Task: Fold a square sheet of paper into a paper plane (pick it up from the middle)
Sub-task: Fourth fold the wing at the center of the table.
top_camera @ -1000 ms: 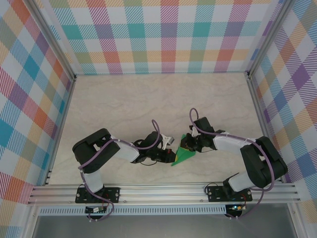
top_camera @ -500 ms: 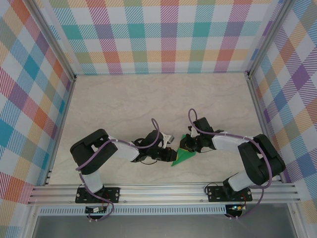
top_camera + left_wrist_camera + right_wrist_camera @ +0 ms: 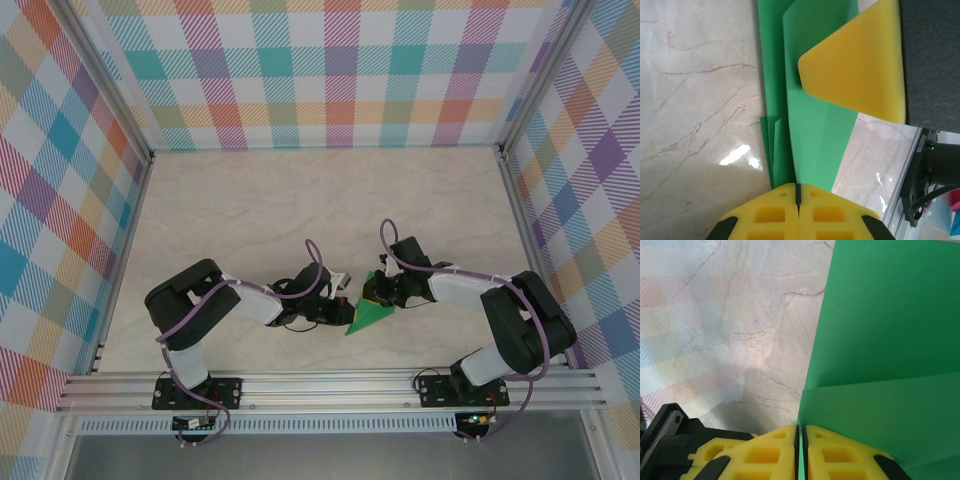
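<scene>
Two end effectors are brought together over the green sheet of paper (image 3: 368, 316), which lies close to the near edge of the tabletop (image 3: 300, 200), a little right of that edge's middle. The sheet is already creased into a narrow, pointed wedge of several layers.

The right end effector (image 3: 800, 432) is seen slightly open on the sheet. In the right wrist view a sliver of green shows between its two yellow pads, and the paper spreads away flat beyond them. The left end effector (image 3: 797, 189) is closed narrow, pad against pad, right at the end of the long crease. Whether any paper is nipped between those pads cannot be told, as the seam looks dark. In the left wrist view one pad (image 3: 860, 65) of the right end effector is seen lying over the upper layer.

Very little is changed from a second ago. The paper is kept in the same spot with the same outline, and the right end effector's opening is left as it was. Both arms are nudged slightly, the left end effector settled against the sheet's left side. This is judged to mean that an existing crease is being pressed sharper, not that a new fold is being started, with the sheet anchored on one side while the fold line is worked on the other. The plane is judged to be partly formed, with further folds still to be made.
</scene>
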`<state>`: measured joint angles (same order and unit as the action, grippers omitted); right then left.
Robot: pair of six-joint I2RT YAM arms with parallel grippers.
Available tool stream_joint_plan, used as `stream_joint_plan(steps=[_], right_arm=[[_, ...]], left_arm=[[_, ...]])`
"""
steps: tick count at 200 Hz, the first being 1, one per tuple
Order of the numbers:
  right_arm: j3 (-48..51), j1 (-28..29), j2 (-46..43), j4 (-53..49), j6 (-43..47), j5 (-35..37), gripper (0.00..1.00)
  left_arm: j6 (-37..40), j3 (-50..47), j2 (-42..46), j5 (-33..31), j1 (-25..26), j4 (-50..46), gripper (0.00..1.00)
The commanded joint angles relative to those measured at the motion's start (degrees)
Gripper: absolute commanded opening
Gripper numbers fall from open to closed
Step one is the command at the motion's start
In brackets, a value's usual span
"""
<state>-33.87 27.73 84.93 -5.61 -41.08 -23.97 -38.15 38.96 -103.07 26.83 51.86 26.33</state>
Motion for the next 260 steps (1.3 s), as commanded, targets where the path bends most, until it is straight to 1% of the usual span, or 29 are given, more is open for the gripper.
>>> stream_joint_plan(steps=[1,14,40,74,104,136,167,216,236,260], right_arm=[[-1.4,-0.8,-4.0,-2.0,0.3,2.0,0.13],[-0.7,-1.8,-7.0,-3.2,-0.2,3.4,0.14],[0.5,-2.7,-10.2,-3.7,-0.3,2.6,0.15],[0.6,-2.7,-6.5,-0.4,-0.4,-3.4,0.15],[0.4,-2.7,-2.2,4.3,-1.6,-6.5,0.14],[0.0,-2.7,0.8,5.4,-1.6,-5.2,0.13],[0.2,-2.7,4.0,4.3,-0.4,-1.4,0.12],[1.2,-2.8,8.6,8.5,0.5,-3.5,0.12],[1.3,-2.7,7.9,8.6,0.6,-4.3,0.12],[1.3,-2.8,4.0,7.2,0.7,-4.5,0.13]], left_arm=[[-1.0,-0.4,-2.5,-1.9,-0.3,-2.2,0.0],[-1.3,-0.6,-3.1,-2.5,-0.2,-2.3,0.0],[-1.8,-0.5,-4.0,-2.0,-0.2,-1.4,0.0],[-2.1,-0.3,-4.6,-2.2,-0.2,-1.3,0.0],[-1.8,-0.1,-5.0,-1.8,-0.3,-1.8,0.0],[-1.4,-0.1,-4.4,-2.2,-0.3,-3.0,0.0],[-0.9,-0.1,-4.1,-2.4,-0.2,-4.0,0.0],[-0.9,-0.4,-4.3,-2.1,-0.3,-3.9,0.0],[-1.0,-0.9,-4.1,-2.4,-0.2,-3.8,0.0],[-2.2,-1.7,-3.7,-3.6,-0.3,-3.3,0.0]])
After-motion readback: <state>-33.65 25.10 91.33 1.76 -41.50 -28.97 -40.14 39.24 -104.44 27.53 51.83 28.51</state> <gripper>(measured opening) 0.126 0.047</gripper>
